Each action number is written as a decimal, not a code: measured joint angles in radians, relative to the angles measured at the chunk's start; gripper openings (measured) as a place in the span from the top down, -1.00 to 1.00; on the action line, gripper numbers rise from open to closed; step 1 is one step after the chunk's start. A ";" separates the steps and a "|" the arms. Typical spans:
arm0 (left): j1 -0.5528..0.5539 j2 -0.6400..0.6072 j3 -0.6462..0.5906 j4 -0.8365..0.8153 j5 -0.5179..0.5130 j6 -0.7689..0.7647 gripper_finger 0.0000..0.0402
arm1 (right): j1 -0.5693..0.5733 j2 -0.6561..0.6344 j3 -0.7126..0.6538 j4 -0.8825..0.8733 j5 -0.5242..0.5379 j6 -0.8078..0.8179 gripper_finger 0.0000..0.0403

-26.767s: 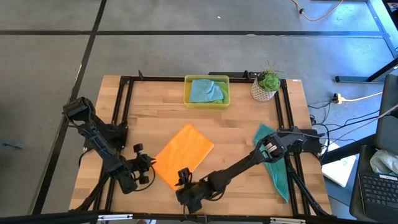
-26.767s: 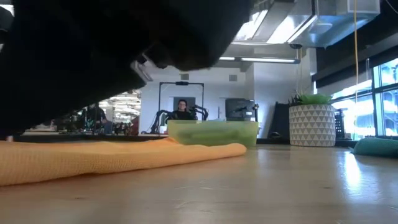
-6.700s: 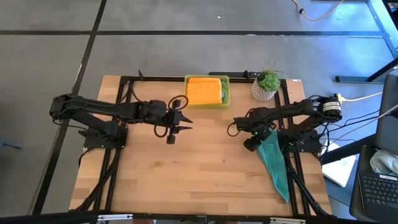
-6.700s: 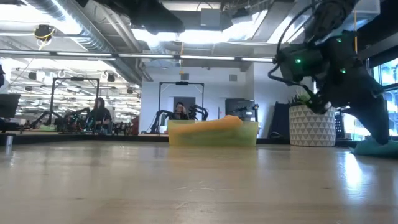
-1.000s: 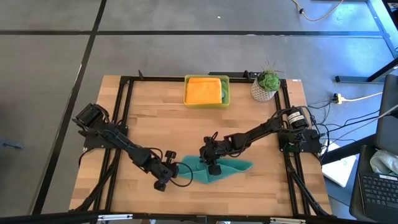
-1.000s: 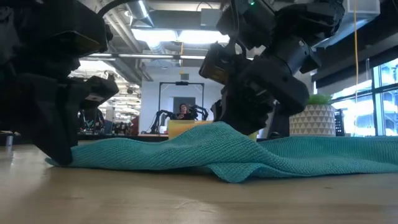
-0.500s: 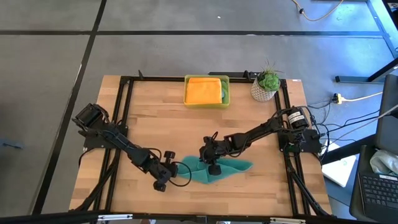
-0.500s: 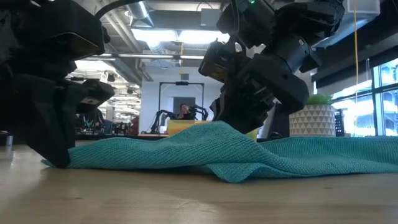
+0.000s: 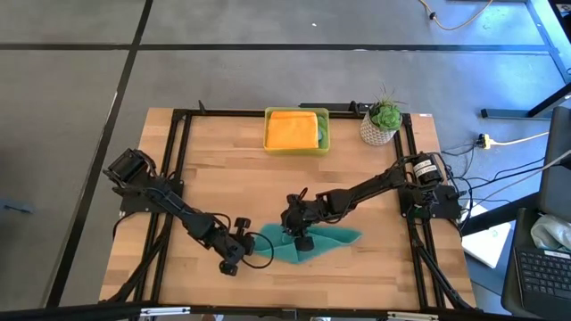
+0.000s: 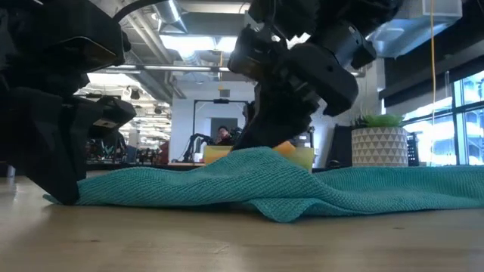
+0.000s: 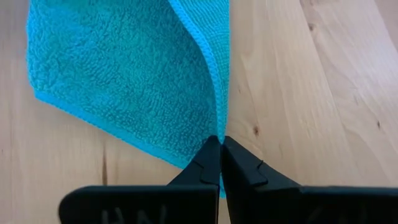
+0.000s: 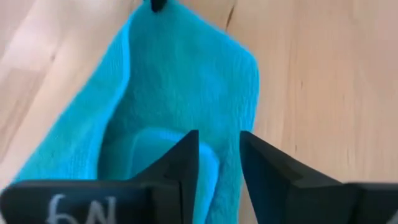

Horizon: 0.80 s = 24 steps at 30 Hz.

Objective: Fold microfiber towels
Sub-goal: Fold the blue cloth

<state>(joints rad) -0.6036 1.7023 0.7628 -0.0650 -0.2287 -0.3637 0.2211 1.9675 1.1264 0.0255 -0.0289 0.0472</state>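
Teal towel (image 9: pixel 308 242) in the left gripper, seemingly.

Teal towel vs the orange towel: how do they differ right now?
The teal towel lies rumpled on the bare table near its front edge; the orange towel sits folded flat in the yellow tray at the back. The left claw is shut on the teal towel's edge and the open right claw is over it; nothing touches the orange one. Both are plain cloths.
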 joint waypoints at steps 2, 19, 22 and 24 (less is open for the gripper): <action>-0.005 0.000 0.000 0.000 -0.007 0.000 1.00 | 0.002 0.000 0.016 -0.060 0.001 0.000 0.40; -0.008 0.000 0.000 0.000 -0.020 -0.003 1.00 | 0.023 0.000 0.014 -0.086 0.001 -0.001 0.65; -0.008 0.000 0.000 0.000 -0.020 -0.003 1.00 | 0.028 0.000 0.014 -0.071 0.001 -0.005 0.68; -0.008 0.000 0.000 0.000 -0.020 -0.003 1.00 | 0.028 0.000 0.014 -0.068 0.002 -0.005 0.70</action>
<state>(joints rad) -0.6121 1.7027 0.7624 -0.0654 -0.2489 -0.3668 0.2489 1.9675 1.1400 -0.0425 -0.0273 0.0418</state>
